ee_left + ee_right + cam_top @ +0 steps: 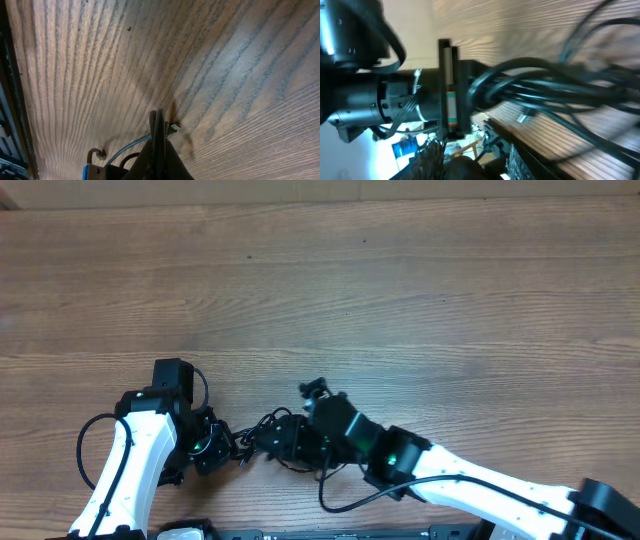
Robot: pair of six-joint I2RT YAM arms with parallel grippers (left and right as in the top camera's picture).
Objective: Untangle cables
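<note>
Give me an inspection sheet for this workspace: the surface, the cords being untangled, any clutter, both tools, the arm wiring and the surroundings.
Surface: wooden table, grain visible.
Job's things: thin black cords bunched in a tangle near the front edge, between the two arms.
Clutter: nothing seen.
Grippers: left tool shut, fingers pressed together, with a small silver piece, likely a plug end, beside its tip. Right tool is at the tangle, partly open.
Cables: thick black arm wires loop beside each arm.
Surroundings: nothing clear enough to name.
</note>
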